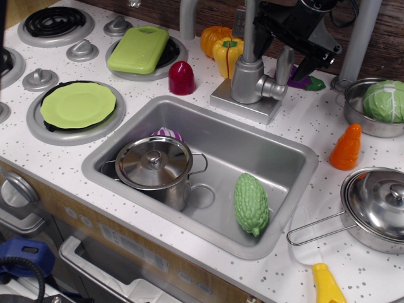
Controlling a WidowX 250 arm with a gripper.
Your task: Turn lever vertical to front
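The lever (pixel 285 64) is a short flat silver-grey paddle. It stands upright from the stubby side cylinder (pixel 273 88) on the right of the grey faucet body (pixel 245 81), behind the sink. My black gripper (pixel 285 53) hangs over the lever from above and behind. Its jaws are spread wide. One fingertip (pixel 261 39) is left of the paddle and the other (pixel 309 65) is right of it, both apart from it. The tall faucet pipe (pixel 250 28) rises just left of the gripper.
The sink (pixel 297 165) holds a lidded steel pot (pixel 154 165) and a green gourd (pixel 250 203). A yellow pepper (pixel 227 55) and a pumpkin (pixel 212 38) sit left of the faucet. At the right are a purple vegetable (pixel 307 82), a cabbage bowl (pixel 379 104), a carrot (pixel 346 147) and a lidded pan (pixel 377 208).
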